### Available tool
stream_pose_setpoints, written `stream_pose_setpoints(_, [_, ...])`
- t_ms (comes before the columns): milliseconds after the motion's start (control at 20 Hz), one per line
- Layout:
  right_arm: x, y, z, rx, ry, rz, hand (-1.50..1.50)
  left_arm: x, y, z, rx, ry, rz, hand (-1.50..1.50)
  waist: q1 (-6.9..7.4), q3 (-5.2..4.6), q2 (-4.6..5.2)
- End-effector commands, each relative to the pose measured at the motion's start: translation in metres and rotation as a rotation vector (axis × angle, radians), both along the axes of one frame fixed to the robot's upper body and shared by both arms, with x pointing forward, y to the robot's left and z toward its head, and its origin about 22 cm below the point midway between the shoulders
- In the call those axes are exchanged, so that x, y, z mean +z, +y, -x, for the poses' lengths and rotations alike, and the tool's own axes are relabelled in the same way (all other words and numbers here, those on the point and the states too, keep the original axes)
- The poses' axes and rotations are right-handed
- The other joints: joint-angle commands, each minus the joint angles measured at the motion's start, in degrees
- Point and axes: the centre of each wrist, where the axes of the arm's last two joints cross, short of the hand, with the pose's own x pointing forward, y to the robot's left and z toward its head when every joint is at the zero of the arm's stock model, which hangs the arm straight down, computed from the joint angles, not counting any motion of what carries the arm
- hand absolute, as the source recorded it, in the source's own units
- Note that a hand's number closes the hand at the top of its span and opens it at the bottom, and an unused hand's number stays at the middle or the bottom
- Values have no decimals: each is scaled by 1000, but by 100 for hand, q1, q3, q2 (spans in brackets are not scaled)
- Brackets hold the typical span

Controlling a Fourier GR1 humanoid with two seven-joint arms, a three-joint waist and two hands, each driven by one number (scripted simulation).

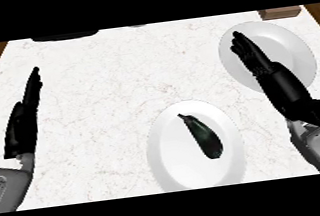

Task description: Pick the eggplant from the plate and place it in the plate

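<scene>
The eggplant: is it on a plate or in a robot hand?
On a plate. The eggplant lies across the near plate; the open right robot hand is over the far plate.

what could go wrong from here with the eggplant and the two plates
1. The right hand hangs open over the far plate, not the near plate that holds the eggplant; coming back across, its forearm might clip the near plate's rim.
2. The eggplant is thin and lies diagonally, so the fingers may close poorly around it or push it off the plate.
3. The left hand rests open at the left and probably cannot help.
</scene>
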Motion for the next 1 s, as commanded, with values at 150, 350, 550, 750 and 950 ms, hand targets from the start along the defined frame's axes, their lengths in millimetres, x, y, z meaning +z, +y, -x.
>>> stream_pose_setpoints(150, [-20, 29, -21, 386, 276, -75, 150, 4, -17, -6, -70, 67, 152, 0, 369, -3, 374])
stream_pose_setpoints(350, [37, 11, -30, 435, -78, 556, 150, -21, -31, 5, -106, 178, 241, 0, 445, -88, 218])
stream_pose_setpoints(550, [-80, -16, -41, 308, 332, -123, -150, -15, -19, 1, -118, 202, 313, 0, 308, 9, 369])
stream_pose_setpoints(750, [-96, -30, -48, 556, 346, 68, -150, -33, -29, 4, -105, 217, 314, 0, 179, 1, 311])
stream_pose_setpoints(950, [-78, -53, -71, 623, 302, 215, -150, -29, -15, 8, -95, 233, 329, 0, 177, 1, 285])
